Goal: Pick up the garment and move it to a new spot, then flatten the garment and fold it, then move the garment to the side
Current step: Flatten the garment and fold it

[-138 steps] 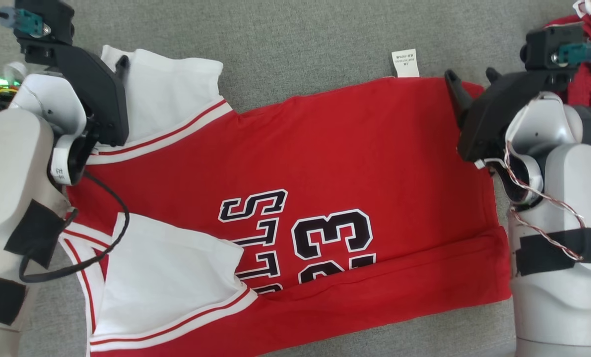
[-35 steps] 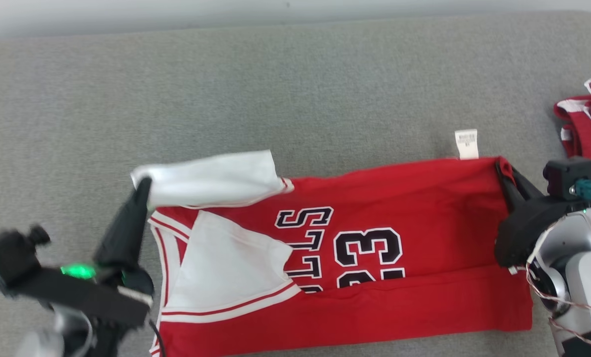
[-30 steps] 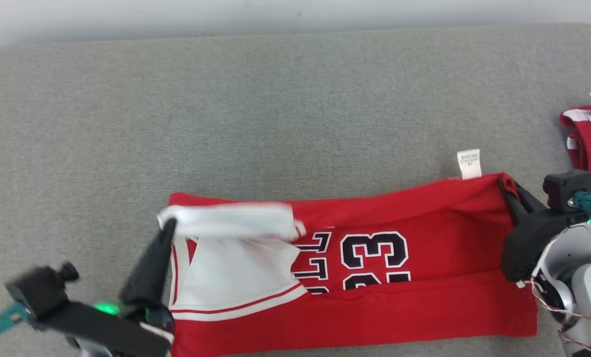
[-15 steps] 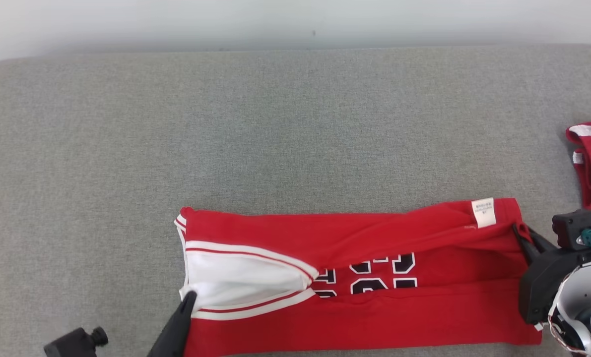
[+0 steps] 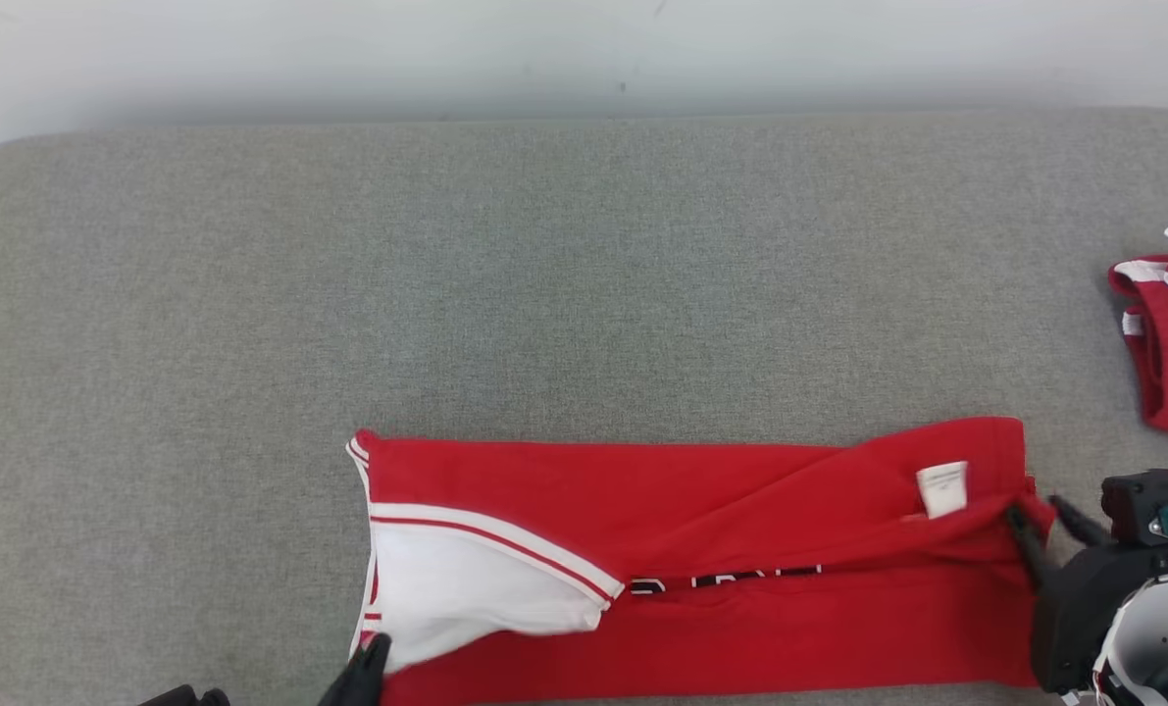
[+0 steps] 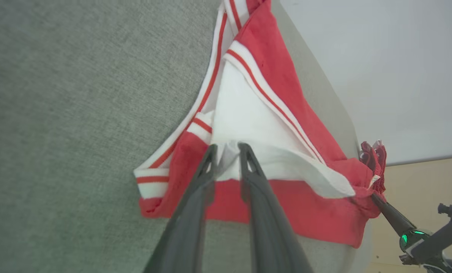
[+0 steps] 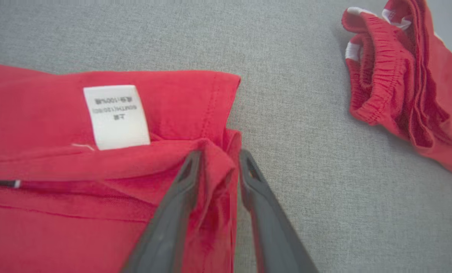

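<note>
The left gripper (image 6: 226, 149) is closed on a pinch of the white panel of the red garment (image 5: 701, 490). In the head view its dark fingertips meet the cloth at the jersey's 7 o'clock corner. From that grip the garment stretches toward 3 o'clock as a long, narrow band, doubled over lengthwise. It lies on the grey padded surface (image 5: 544, 294), on the 6 o'clock side of it. At the band's 3 o'clock end the right gripper (image 7: 218, 157) straddles a bunched ridge of red hem, its fingers a little apart. Whether they grip the cloth cannot be told. A white care label (image 7: 115, 115) lies on the red fabric at 10 o'clock from those fingertips. A second heap of red cloth (image 7: 404, 72) sits well apart at 2 o'clock from them, by the surface's 3 o'clock edge.
</note>
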`<state>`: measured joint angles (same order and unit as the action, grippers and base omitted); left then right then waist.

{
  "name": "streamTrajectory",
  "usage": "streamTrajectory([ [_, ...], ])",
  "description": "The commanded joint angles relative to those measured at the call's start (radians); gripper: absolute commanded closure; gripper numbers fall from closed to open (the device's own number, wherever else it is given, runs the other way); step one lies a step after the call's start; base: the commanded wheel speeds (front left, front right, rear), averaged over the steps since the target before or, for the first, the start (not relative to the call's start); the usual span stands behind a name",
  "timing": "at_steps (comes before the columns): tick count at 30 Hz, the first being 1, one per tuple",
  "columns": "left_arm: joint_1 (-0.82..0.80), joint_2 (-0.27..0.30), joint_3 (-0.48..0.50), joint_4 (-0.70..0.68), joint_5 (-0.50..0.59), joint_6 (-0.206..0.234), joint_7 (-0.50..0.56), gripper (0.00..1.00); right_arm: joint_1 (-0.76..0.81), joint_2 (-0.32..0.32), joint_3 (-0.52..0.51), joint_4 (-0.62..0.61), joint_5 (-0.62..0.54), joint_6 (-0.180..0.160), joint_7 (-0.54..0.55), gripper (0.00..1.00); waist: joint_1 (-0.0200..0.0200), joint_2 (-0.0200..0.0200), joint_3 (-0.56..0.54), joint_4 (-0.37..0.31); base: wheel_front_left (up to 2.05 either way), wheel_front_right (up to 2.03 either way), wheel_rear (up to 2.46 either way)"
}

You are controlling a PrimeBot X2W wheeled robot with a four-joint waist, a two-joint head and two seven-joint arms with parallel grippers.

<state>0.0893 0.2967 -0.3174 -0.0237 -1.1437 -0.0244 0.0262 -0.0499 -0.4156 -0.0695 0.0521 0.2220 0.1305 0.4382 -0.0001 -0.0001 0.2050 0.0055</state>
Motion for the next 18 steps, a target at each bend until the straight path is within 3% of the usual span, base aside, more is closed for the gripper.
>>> streamTrajectory([
  [1, -0.012, 0.005, -0.001, 0.026, 0.028, 0.007, -0.012, 0.00, 0.016, 0.021, -0.014, -0.007, -0.005, 0.000, -0.004, 0.00, 0.0001, 0.0001, -0.007, 0.000, 0.00, 0.00, 0.00],
  [11, -0.074, 0.014, 0.026, 0.109, 0.236, 0.017, -0.240, 0.00, 0.101, 0.174, -0.124, -0.094, -0.008, 0.000, -0.083, 0.00, 0.0001, 0.0001, -0.048, 0.013, 0.00, 0.00, 0.00],
  [16, -0.101, -0.010, 0.074, 0.119, 0.432, 0.045, -0.290, 0.00, 0.147, 0.305, -0.159, -0.143, -0.015, 0.000, -0.159, 0.00, 0.0001, 0.0001, -0.072, 0.009, 0.00, 0.00, 0.00],
  [18, -0.100, -0.058, 0.139, 0.078, 0.575, 0.055, -0.292, 0.00, 0.160, 0.343, -0.174, -0.136, -0.005, 0.000, -0.218, 0.00, 0.0001, 0.0001, -0.082, 0.004, 0.00, 0.00, 0.00],
])
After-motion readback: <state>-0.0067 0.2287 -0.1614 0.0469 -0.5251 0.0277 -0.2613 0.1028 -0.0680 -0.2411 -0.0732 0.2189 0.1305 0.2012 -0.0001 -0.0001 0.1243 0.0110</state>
